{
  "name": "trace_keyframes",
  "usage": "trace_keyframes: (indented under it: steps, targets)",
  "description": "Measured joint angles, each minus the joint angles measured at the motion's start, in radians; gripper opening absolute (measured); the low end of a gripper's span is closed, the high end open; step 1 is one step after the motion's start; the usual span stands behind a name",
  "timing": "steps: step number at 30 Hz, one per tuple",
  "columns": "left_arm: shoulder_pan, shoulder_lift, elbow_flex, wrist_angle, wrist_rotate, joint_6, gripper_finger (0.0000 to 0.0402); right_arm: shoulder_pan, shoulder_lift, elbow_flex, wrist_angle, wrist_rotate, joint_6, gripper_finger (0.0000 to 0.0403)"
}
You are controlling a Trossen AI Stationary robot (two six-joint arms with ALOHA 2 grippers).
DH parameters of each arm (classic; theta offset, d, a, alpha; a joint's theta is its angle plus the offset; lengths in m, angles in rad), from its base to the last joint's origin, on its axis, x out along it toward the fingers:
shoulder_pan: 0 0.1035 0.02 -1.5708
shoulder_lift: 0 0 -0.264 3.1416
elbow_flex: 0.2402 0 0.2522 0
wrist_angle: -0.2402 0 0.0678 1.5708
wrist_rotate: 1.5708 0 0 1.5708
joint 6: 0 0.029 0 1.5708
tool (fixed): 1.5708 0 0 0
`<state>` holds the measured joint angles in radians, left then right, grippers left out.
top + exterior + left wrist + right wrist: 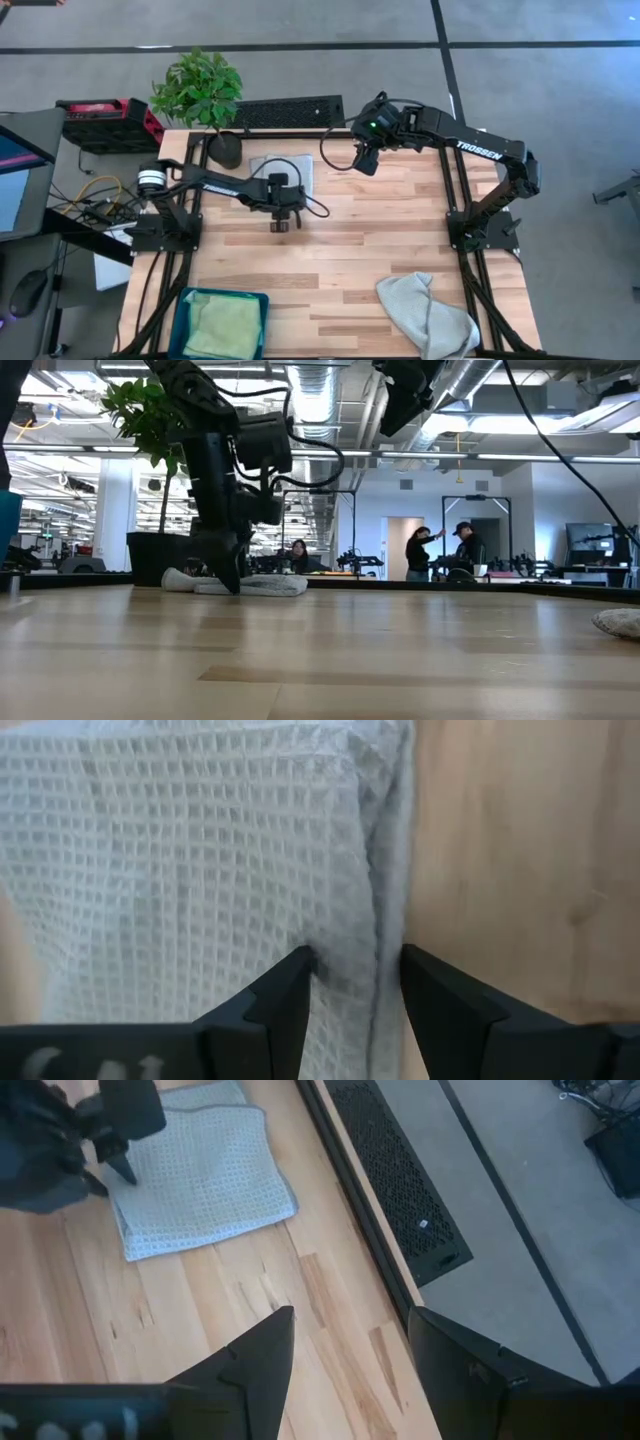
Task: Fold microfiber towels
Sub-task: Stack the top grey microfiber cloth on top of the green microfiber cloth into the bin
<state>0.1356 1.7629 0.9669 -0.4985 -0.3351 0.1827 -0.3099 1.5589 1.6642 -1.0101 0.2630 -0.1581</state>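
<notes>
Now left claw (pixel 353 982) open astride folded grey towel's (pixel 190 860) edge.

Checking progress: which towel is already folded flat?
The pale grey towel beside the left gripper; the other grey one lies crumpled, the green one fills the bin.

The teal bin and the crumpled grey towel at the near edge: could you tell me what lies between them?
Nothing: between the teal bin and the crumpled grey towel the high view shows only bare wooden table.
</notes>
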Motion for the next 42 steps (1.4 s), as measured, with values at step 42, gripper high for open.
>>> trace_keyframes:
  steps: [42]
  targets:
    - [-0.609, -0.411, 0.201, -0.696, 0.289, -0.873, 0.0001, 0.038, 0.0, 0.0, -0.062, -0.003, 0.011, 0.0221]
